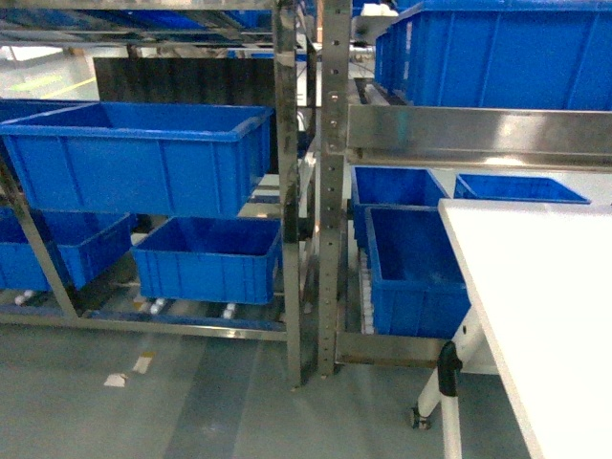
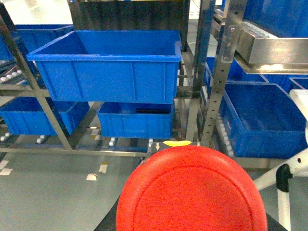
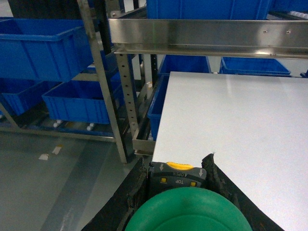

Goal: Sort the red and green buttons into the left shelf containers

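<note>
Blue bins (image 2: 108,70) behind; red button (image 2: 191,192) hides left gripper (mostly).

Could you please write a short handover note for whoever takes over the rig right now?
Left gripper: shut on the red button, whose cap fills the bottom of the left wrist view.
Right gripper: shut on the green button, dark fingers on both sides, held above the white table's near edge.
Neither arm shows in the head view.
The left shelf's blue bins, upper bin and lower bin, are ahead; I see no buttons in them.
Done: both buttons picked up.
Left: carry each button to its left-shelf bin and release.
</note>
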Robot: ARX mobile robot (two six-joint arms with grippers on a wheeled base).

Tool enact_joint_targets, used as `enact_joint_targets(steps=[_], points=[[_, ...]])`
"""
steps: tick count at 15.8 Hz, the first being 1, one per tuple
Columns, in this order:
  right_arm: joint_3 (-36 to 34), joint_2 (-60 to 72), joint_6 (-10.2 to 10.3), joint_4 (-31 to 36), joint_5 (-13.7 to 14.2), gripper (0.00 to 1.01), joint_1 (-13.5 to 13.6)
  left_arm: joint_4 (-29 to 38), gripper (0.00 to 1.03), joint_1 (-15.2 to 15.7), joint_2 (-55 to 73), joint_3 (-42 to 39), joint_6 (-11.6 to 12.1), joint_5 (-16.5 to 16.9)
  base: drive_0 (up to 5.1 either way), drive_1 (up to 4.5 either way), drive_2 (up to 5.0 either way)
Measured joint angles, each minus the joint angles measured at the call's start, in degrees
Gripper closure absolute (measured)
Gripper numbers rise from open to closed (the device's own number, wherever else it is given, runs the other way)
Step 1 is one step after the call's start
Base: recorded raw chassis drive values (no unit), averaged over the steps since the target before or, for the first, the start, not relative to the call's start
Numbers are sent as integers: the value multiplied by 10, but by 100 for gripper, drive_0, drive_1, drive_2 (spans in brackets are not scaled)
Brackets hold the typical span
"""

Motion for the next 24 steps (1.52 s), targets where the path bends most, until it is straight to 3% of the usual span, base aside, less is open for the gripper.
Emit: enact_joint_targets(steps=[19, 24], points=[[0, 0, 0, 0, 0, 71, 0, 0, 79, 0, 0, 0, 0, 1, -464, 385, 90], [0, 0, 0, 1, 0, 71, 0, 0, 79, 2, -1, 0, 0, -3, -71, 406, -349]])
